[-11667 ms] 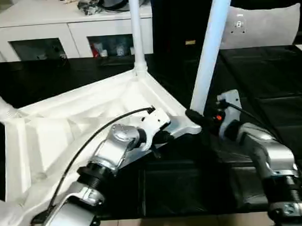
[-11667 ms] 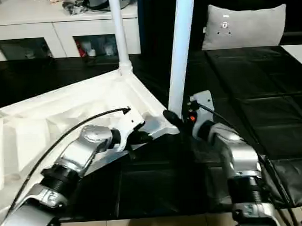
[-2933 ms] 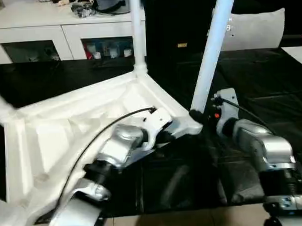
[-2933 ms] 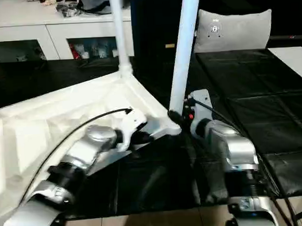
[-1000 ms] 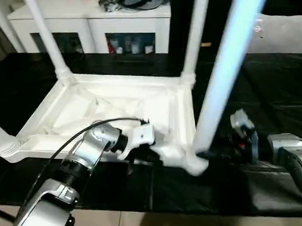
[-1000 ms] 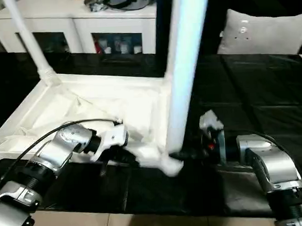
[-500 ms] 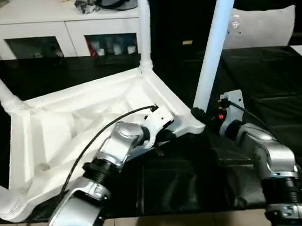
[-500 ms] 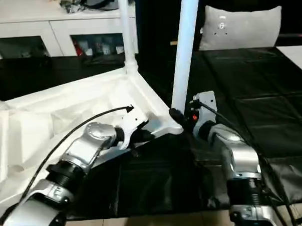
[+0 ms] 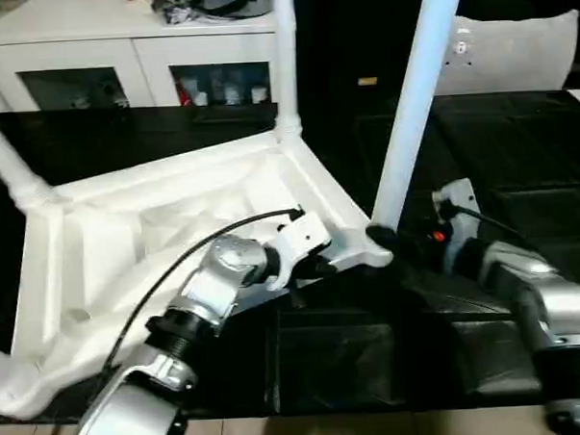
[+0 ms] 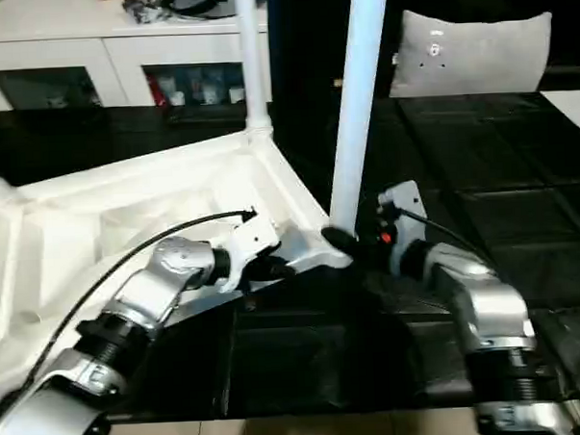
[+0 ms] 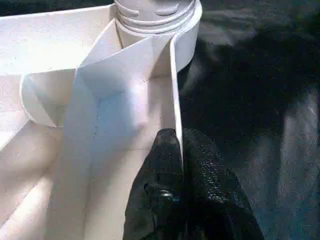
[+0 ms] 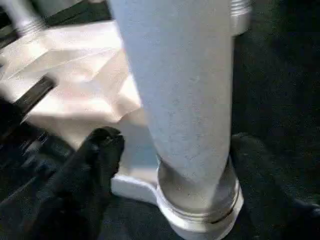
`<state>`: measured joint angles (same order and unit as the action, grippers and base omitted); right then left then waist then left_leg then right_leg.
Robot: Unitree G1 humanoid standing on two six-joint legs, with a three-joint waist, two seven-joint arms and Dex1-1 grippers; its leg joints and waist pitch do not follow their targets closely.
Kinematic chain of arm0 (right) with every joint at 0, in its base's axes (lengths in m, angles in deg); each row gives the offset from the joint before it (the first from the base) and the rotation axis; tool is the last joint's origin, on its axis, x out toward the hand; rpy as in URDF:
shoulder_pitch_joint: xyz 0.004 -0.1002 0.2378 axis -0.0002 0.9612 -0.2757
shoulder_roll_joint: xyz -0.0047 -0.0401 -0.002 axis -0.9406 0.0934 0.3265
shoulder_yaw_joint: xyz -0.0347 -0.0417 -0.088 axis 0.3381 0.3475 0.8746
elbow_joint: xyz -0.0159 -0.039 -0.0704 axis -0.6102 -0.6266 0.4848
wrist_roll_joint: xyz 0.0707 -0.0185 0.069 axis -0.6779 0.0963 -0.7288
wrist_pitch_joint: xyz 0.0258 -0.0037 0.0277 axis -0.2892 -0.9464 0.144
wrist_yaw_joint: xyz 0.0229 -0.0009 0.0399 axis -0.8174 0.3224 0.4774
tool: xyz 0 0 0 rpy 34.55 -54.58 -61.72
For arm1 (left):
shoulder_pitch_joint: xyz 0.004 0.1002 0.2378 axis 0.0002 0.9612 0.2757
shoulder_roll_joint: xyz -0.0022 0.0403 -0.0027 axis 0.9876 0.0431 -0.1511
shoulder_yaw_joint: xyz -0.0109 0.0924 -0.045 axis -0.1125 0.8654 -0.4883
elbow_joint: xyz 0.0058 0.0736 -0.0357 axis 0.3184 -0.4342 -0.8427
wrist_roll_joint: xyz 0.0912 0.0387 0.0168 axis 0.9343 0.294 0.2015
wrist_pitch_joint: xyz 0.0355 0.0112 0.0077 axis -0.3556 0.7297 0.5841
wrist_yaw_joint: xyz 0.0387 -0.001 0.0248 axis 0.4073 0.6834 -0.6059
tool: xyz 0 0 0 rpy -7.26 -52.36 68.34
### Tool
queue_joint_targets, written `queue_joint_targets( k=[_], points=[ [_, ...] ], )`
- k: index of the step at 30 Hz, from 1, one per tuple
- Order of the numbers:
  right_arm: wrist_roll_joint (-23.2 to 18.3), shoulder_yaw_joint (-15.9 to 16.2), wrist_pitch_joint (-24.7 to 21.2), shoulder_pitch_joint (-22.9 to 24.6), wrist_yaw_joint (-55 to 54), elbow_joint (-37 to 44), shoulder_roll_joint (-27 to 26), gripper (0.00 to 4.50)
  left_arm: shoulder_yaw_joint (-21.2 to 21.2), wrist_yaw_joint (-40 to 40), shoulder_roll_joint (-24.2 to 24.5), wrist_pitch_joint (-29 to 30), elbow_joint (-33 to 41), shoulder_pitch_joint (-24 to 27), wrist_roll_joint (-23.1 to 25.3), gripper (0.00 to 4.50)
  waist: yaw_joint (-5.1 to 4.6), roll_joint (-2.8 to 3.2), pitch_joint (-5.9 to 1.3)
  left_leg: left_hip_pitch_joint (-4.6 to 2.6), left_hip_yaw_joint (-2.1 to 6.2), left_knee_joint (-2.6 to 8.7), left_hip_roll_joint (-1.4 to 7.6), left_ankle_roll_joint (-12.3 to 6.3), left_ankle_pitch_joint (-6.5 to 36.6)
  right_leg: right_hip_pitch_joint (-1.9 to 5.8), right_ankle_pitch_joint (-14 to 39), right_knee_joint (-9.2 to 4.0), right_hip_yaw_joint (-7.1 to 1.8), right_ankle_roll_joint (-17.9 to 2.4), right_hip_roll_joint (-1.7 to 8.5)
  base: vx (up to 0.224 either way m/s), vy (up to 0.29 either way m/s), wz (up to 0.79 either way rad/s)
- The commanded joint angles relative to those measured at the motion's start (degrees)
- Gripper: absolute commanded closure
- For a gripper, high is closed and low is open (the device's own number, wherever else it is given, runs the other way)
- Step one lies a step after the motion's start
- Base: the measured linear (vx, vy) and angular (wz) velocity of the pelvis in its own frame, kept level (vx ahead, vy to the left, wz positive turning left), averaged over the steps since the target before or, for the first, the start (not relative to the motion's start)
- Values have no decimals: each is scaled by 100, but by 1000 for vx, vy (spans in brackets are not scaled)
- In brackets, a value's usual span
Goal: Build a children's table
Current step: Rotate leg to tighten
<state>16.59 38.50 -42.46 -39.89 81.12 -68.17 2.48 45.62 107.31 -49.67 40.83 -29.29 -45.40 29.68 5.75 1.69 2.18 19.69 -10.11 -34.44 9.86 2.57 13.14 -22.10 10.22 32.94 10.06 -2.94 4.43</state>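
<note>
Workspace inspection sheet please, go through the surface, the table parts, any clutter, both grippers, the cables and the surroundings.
Surface: black-covered worktable, bare black sheet to the right.
Job's things: white table top lies upside down, ribs up; legs stand in its corner sockets, the near leg closest to the right arm.
Clutter: nothing seen on the worktable.
Grippers: left gripper shut on the table top's rim near the corner socket; right gripper open, its fingers on either side of the near leg's base.
Cables: black cable arcs over the left forearm.
Surroundings: white cabinet behind, grey cushion at far right.
</note>
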Motion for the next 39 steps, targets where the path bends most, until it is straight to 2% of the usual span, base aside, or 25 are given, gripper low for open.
queue_joint_targets(
  k=[1, 3, 4, 5, 6, 9, 10, 12, 13, 14, 15, 16, 19, 24, 32, 34, 36, 39],
  points=[
    [-91, 132, 135, 33, 615, 71, 299, 39, 237, 477, 221, -361, 135, 59, 41, 450, 39, -76, -352, 36, 162, 340, 397, -653, 230, 369, 1586, -468, -458, -221, 611, 0, 0, 0],
    [-86, 190, 209, 37, 801, 64, 443, 31, 291, 630, 320, -436, 142, 70, 40, 450, 62, -94, -348, 24, 159, 344, 401, -636, 266, 360, 1680, -481, -459, -191, 605, 0, 0, 0],
    [-88, 355, 251, 55, 1223, 88, 732, 31, 401, 1018, 515, -744, 175, 102, 1, 450, 86, -95, -354, 18, 154, 342, 402, -622, 256, 357, 1702, -481, -461, -188, 608, 0, 0, 0],
    [-88, 383, 257, 58, 1292, 92, 778, 31, 419, 1082, 547, -795, 181, 107, -6, 450, 122, -91, -354, 18, 159, 339, 400, -645, 272, 362, 1722, -475, -455, -169, 604, 0, 0, 0],
    [-33, 561, 456, 112, 1715, 151, 993, 31, 494, 1356, 688, -975, 210, 123, -40, 450, 122, -96, -353, 29, 152, 340, 411, -652, 263, 364, 1687, -464, -468, -172, 610, 0, 0, 0],
    [-19, 679, 617, 148, 2040, 168, 1109, 31, 555, 1603, 796, -1150, 233, 127, -59, 450, 180, -87, -358, 18, 149, 334, 422, -655, 259, 341, 1642, -446, -460, -184, 604, 0, 0, 0],
    [-27, 749, 726, 169, 2254, 178, 1165, 57, 607, 1757, 868, -1222, 250, 123, -50, 450, 198, -88, -359, 21, 152, 335, 431, -660, 235, 338, 1593, -436, -459, -219, 608, 0, 0, 0],
    [-13, 842, 870, 181, 2499, 169, 1225, 64, 716, 1992, 989, -1351, 270, 113, -15, 450, 253, -82, -365, 4, 155, 339, 454, -649, 236, 333, 1584, -428, -468, -275, 622, 0, 0, 0],
    [-31, 886, 882, 179, 2599, 167, 1246, 64, 769, 2113, 1048, -1422, 280, 107, -10, 450, 253, -102, -363, 9, 156, 339, 461, -654, 223, 332, 1565, -425, -473, -285, 620, 0, 0, 0],
    [-56, 915, 880, 176, 2670, 171, 1253, 84, 810, 2230, 1093, -1485, 298, 104, -19, 450, 265, -91, -361, 0, 159, 343, 470, -644, 213, 325, 1536, -412, -477, -319, 623, 0, 0, 0],
    [-85, 930, 866, 173, 2714, 179, 1253, 84, 836, 2306, 1120, -1521, 312, 101, -30, 450, 273, -86, -365, 2, 159, 341, 474, -637, 213, 329, 1521, -409, -481, -334, 629, 0, 0, 0],
    [-160, 971, 821, 167, 2790, 186, 1271, 100, 876, 2383, 1153, -1584, 313, 90, -30, 450, 278, -114, -361, 3, 156, 344, 468, -629, 231, 333, 1549, -417, -482, -331, 630, 0, 0, 0],
    [-218, 1061, 811, 170, 2960, 216, 1284, 120, 928, 2531, 1191, -1698, 317, 73, -34, 450, 299, -105, -349, 9, 141, 345, 440, -592, 286, 339, 1729, -438, -477, -273, 629, 0, 0, 0],
    [-183, 1153, 872, 185, 3092, 222, 1279, 166, 918, 2630, 1186, -1758, 300, 82, -79, 450, 323, -114, -363, 8, 146, 343, 443, -560, 238, 339, 1741, -433, -475, -205, 621, 0, 0, 0],
    [-225, 1207, 915, 197, 3054, 207, 1211, 240, 914, 2643, 1182, -1844, 266, 106, -76, 450, 344, -122, -367, 16, 151, 341, 446, -562, 168, 338, 1651, -416, -474, -206, 617, 0, 0, 0],
    [-248, 1198, 891, 227, 3052, 235, 1188, 243, 895, 2633, 1171, -1830, 269, 120, -83, 450, 349, -122, -369, 18, 144, 338, 437, -564, 166, 343, 1672, -421, -473, -188, 619, 0, 0, 0],
    [-351, 1168, 796, 315, 3039, 353, 1139, 251, 848, 2575, 1129, -1749, 295, 155, -136, 450, 348, -134, -366, 13, 145, 341, 444, -570, 165, 339, 1694, -424, -474, -167, 617, 0, 0, 0],
    [-585, 1024, 409, 414, 2720, 597, 952, 254, 743, 2320, 1005, -1311, 400, 196, -186, 450, 352, -120, -366, 18, 157, 347, 458, -557, 160, 338, 1668, -418, -478, -175, 629, 0, 0, 0]
  ],
)
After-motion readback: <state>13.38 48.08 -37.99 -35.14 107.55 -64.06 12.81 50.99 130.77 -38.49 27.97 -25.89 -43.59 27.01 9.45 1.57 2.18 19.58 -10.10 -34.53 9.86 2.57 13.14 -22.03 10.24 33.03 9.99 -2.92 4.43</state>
